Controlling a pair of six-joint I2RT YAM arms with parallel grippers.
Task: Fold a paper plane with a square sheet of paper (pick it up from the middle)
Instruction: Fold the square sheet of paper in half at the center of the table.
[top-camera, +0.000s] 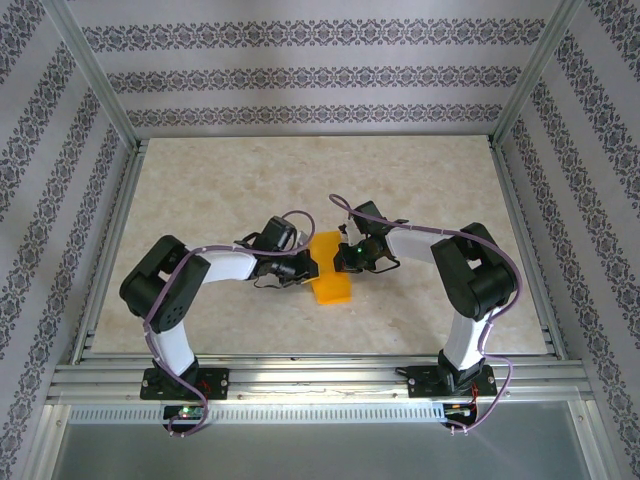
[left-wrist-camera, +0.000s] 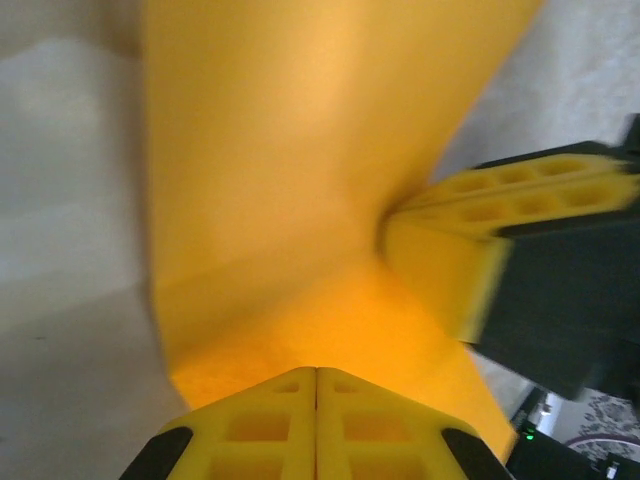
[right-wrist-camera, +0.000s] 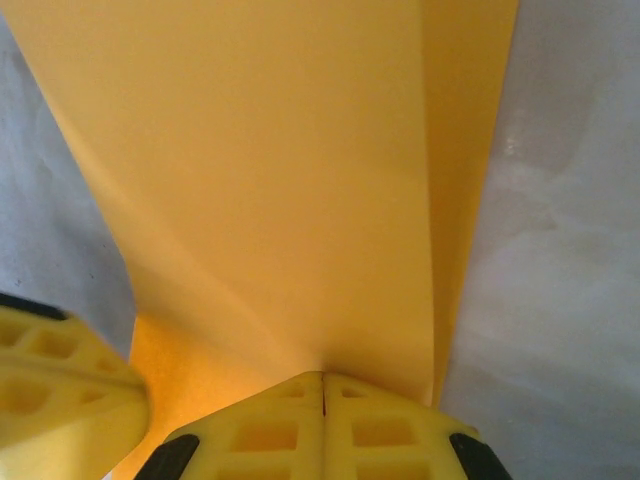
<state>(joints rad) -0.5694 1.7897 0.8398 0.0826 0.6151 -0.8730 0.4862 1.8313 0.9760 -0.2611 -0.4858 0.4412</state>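
The square sheet of paper (top-camera: 331, 268) is bright orange and lies folded into a long strip at the middle of the table, bent along a crease. My left gripper (top-camera: 308, 266) comes at it from the left with its jaws shut. Its closed tips (left-wrist-camera: 318, 373) rest on the near part of the paper (left-wrist-camera: 300, 200), which rises beyond a crease. My right gripper (top-camera: 347, 256) meets the strip from the right, also shut. Its tips (right-wrist-camera: 323, 377) touch the paper (right-wrist-camera: 270, 170) where the creases run together. I cannot tell whether either pair of tips nips the paper. No dart-shaped paper plane shows.
The beige table top (top-camera: 200, 190) spreads round the paper. A metal frame rail (top-camera: 300, 365) runs along its near edge. Patterned walls (top-camera: 300, 75) close off the back and sides. The right gripper's yellow fingers (left-wrist-camera: 500, 200) stand close in front of the left wrist camera.
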